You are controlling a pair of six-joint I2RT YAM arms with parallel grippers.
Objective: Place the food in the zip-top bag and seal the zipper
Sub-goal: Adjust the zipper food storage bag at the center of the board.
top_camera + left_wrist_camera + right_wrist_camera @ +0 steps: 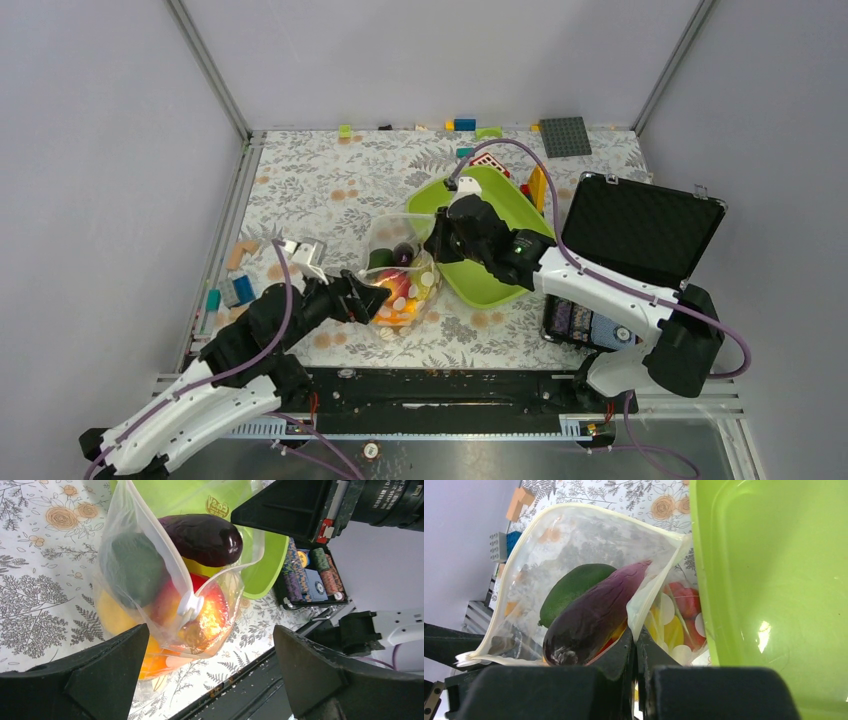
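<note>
The clear dotted zip-top bag (pixel 400 262) lies beside the lime-green tray (pixel 500 200), its mouth open. It holds a purple eggplant (pixel 205 537), a dark green fruit (pixel 132 567), a red apple (pixel 212 612) and yellow pieces. The zipper's whitish end (pixel 189 607) faces my left gripper (pixel 210 680), which is open and empty; the bag's near end lies by its left finger. My right gripper (pixel 636 640) is shut on the bag's mouth edge (pixel 644 605), next to the eggplant (pixel 594 615). In the top view the left gripper (pixel 375 300) and right gripper (pixel 440 245) flank the bag.
The tray's wall (pixel 774 580) is right beside the right gripper. An open black case (pixel 640 225) stands at the right, with chips (pixel 312 575) in its base. Building blocks (pixel 235 290) lie at the left edge, with more (pixel 465 125) and a grey baseplate (pixel 566 136) at the back.
</note>
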